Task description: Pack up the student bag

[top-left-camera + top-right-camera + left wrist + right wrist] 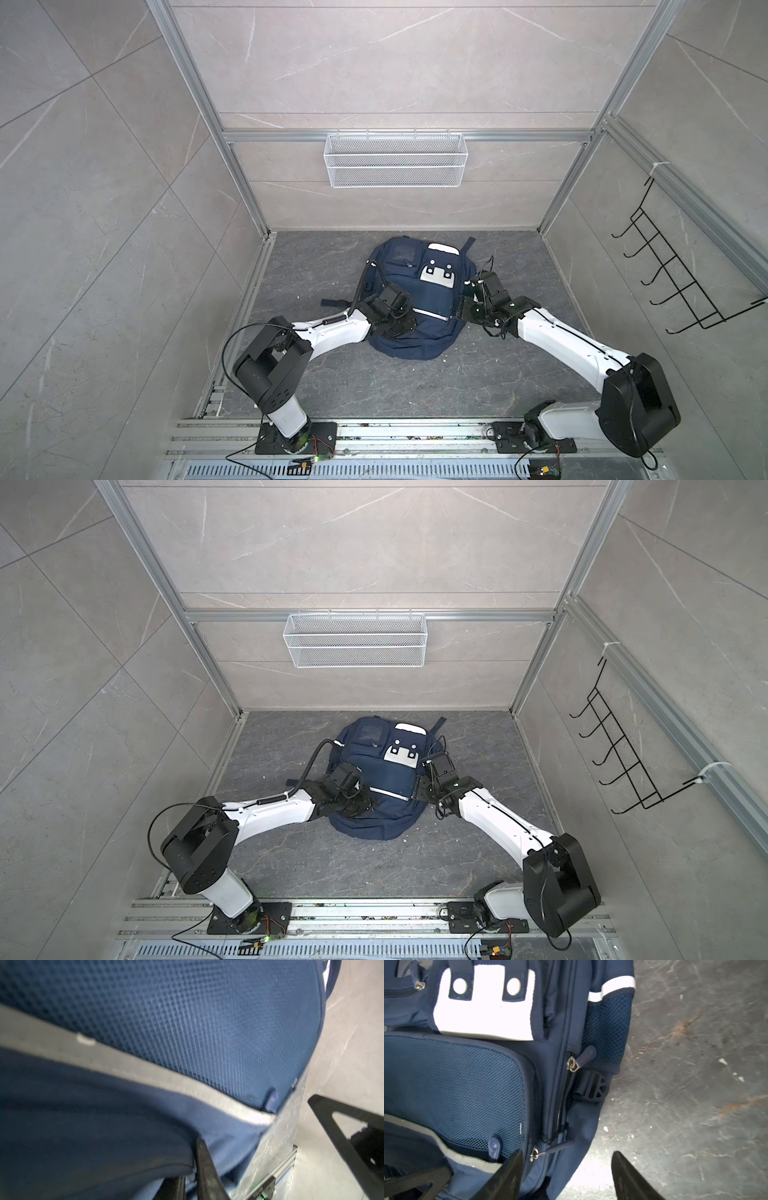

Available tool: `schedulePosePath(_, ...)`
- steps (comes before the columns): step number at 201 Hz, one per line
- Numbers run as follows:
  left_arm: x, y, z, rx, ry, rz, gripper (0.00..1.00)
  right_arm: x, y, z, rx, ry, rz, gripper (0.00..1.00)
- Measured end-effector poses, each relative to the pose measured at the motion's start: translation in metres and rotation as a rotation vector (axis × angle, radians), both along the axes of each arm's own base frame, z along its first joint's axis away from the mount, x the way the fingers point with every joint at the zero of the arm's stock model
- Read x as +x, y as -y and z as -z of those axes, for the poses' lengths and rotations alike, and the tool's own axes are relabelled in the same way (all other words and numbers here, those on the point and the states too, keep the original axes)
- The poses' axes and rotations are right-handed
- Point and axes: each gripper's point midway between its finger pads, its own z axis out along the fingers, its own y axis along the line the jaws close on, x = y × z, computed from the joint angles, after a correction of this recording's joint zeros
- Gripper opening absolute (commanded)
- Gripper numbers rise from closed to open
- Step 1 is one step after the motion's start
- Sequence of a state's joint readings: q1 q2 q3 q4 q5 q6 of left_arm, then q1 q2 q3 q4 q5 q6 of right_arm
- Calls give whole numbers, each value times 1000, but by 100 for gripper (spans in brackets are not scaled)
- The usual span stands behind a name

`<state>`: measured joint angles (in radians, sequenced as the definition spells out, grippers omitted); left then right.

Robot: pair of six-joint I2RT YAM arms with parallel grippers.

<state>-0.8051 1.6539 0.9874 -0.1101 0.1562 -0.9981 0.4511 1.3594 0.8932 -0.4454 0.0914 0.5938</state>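
Student bag [432,299]: one, navy blue, lying flat with its front pockets up in the middle of both top views [390,779], on the dark grey tabletop [332,374] and nearer the back wall than the arm bases. Two arms reach in from the bottom of the frame, one to each side of the bag's lower half.

One white wire basket [395,166] hangs on the back wall at upper centre. One black wire rack [681,282] with five hooks hangs on the wall at the right of the frame.

In the right wrist view the bag shows one white patch [483,1014] with two round white studs, three metal zip sliders [572,1064] and one black buckle [593,1088] at its side.

The left claw [189,1159] sits on the bag's lower left part in a top view [397,326]. Its two fingers [205,1172] stand narrow, almost together, and a fold of the bag's blue fabric runs into the slit between them, so it pinches the bag.

The right claw [568,1153] is at the bag's right edge in a top view [461,309]. It stands wide, one finger [508,1176] over the bag beside a zip slider, the other over bare tabletop, and it holds nothing.
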Motion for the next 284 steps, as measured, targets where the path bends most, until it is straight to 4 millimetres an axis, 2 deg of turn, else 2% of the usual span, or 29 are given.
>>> schedulePosePath(14,-3,3,-1,-7,1,19,27,-2,2,3,-6,-8,0,71)
schedulePosePath(29,-7,6,-1,-7,4,41,36,-4,3,4,-10,-9,-5,78)
schedulePosePath(54,-13,5,-7,0,13,76,52,-3,4,-6,-8,23,-17,86)
schedulePosePath(60,-15,3,-11,4,22,83,53,-3,6,-9,-8,34,-17,86)
schedulePosePath(66,-16,0,-17,8,37,88,60,-2,7,-12,-7,43,-15,88)
schedulePosePath(82,-16,-8,-38,16,89,94,63,1,16,-20,-15,70,4,93)
schedulePosePath(89,-14,-13,-50,17,117,92,80,2,21,-24,-20,83,19,93)
schedulePosePath(108,-9,-31,-81,9,197,72,85,7,43,-35,-46,125,86,95)
schedulePosePath(113,-5,-41,-90,10,217,54,93,9,51,-39,-60,142,113,96)
schedulePosePath(121,2,-57,-99,18,244,20,97,10,62,-45,-80,166,147,96)
schedulePosePath(135,17,-95,-110,47,288,-76,99,10,79,-55,-123,208,197,96)
schedulePosePath(146,24,-132,-114,90,321,-168,99,9,90,-60,-161,240,224,96)
schedulePosePath(163,23,-185,-110,166,346,-301,98,7,99,-59,-213,265,237,97)
schedulePosePath(184,18,-223,-105,238,372,-395,98,9,105,-51,-269,293,225,97)
schedulePosePath(208,11,-274,-92,358,393,-534,98,9,113,-31,-341,339,199,97)
schedulePosePath(234,6,-297,-74,459,429,-574,98,4,122,-15,-423,391,175,97)
schedulePosePath(284,3,-321,-46,634,574,-554,98,29,121,-24,-486,544,171,100)
